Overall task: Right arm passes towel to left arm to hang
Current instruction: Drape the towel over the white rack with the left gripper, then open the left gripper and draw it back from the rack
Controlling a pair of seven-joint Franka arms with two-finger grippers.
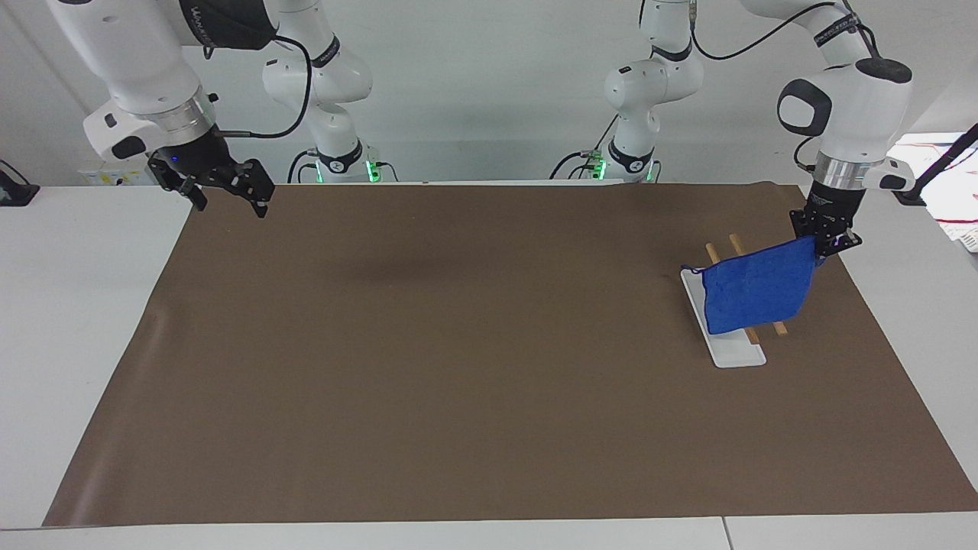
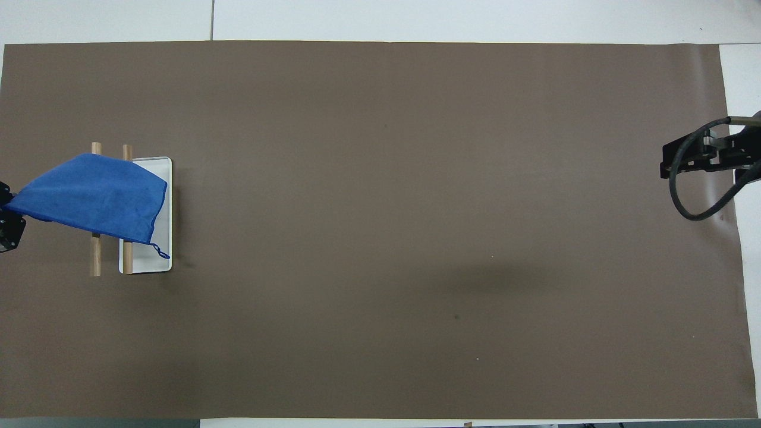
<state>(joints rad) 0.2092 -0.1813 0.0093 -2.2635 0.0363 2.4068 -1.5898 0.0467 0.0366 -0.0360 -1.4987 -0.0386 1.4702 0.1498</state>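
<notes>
The blue towel [image 1: 756, 286] hangs by one corner from my left gripper [image 1: 825, 243], which is shut on it. The towel spreads over the rack's two wooden rods [image 1: 737, 244] and part of the rack's white base [image 1: 737, 353]. I cannot tell whether it rests on the rods. In the overhead view the towel [image 2: 95, 196] covers the middle of both rods [image 2: 95, 258], and its small loop hangs over the white base [image 2: 162, 264]. The left gripper [image 2: 6, 217] shows only at the picture's edge. My right gripper [image 1: 231, 208] is open and empty, raised over the mat's corner at the right arm's end.
A brown mat [image 1: 474, 367] covers most of the white table [image 1: 76, 305]. The rack stands on it toward the left arm's end. The right gripper [image 2: 667, 161] and its looping black cable [image 2: 689, 208] show over the mat's edge in the overhead view.
</notes>
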